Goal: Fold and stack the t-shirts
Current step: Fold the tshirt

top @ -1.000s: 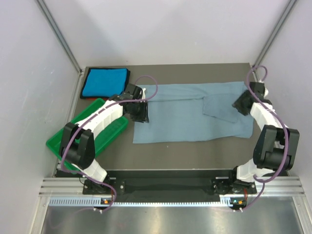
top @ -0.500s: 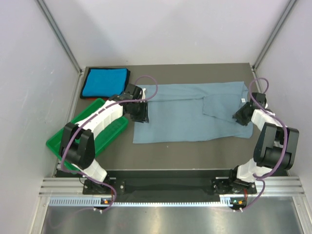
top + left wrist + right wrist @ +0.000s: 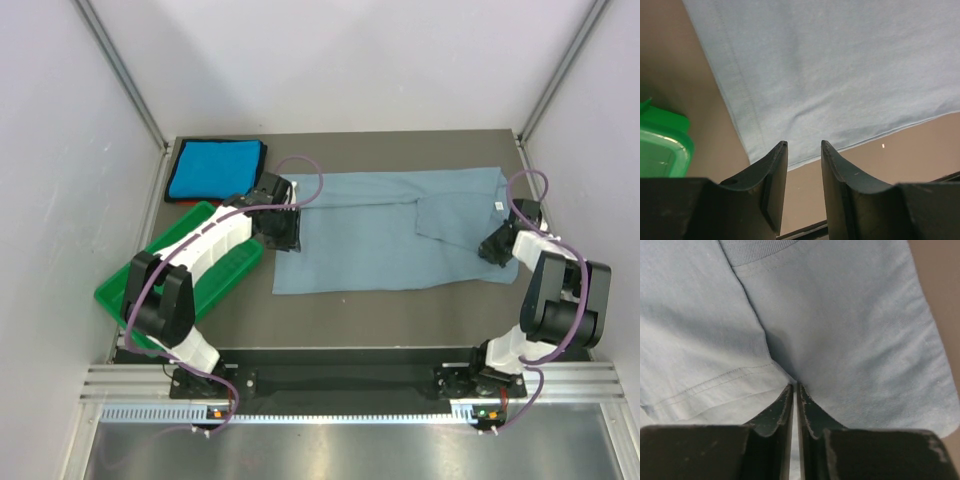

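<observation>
Grey-blue soft t-shirt puckers where the right gripper pinches it.

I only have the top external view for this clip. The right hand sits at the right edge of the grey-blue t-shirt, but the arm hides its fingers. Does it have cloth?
Observer: Yes. In the right wrist view the right hand is shut, with a ridge of the grey-blue t-shirt pinched between its fingertips.
Operator: And the left hand, at the shirt's other end?
Observer: The left wrist view shows the left hand open, with its fingers apart and nothing between them.
Operator: What is it over?
Observer: A corner of the stitched hem. Bare table shows on both sides of it, and the green tray is at that picture's left edge. I cannot tell whether the fingers touch the cloth.
</observation>
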{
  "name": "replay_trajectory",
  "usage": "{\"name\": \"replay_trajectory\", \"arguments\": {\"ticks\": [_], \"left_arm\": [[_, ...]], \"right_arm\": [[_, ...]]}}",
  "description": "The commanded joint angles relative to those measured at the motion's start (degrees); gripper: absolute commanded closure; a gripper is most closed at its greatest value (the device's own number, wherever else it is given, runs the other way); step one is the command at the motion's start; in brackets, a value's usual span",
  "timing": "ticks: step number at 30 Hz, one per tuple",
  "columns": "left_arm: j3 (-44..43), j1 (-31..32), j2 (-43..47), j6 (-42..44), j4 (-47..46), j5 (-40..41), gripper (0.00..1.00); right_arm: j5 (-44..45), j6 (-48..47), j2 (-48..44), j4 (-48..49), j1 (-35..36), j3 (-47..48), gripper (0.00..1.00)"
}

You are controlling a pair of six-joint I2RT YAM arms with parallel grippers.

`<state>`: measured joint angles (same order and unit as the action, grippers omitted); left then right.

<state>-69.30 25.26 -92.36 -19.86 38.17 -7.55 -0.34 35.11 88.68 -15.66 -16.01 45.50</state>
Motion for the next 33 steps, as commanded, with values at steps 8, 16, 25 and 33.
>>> {"name": "replay_trajectory", "arguments": {"ticks": [8, 16, 25, 33], "left_arm": [[1.0, 2.85, 7.1, 6.49, 4.62, 2.36, 0.62], [5.74, 11.48, 5.26, 9.13, 3.49, 10.28, 0.59], [7.24, 11.48, 9.56, 11.76, -1.26, 4.99, 0.54], [7.77, 11.39, 14.49, 11.34, -4.07, -1.51, 0.51]], "right_arm": [[1.04, 0.92, -6.68, -13.07, -5.07, 8.82, 0.61], [-1.93, -0.58, -12.83, -19.13, -12.37, 4.52, 0.53], [1.38, 7.15, -14.6, -18.62, -13.61, 1.09, 0.45], [1.57, 12.61, -9.15, -15.37, -14.14, -0.58, 0.47]]}}
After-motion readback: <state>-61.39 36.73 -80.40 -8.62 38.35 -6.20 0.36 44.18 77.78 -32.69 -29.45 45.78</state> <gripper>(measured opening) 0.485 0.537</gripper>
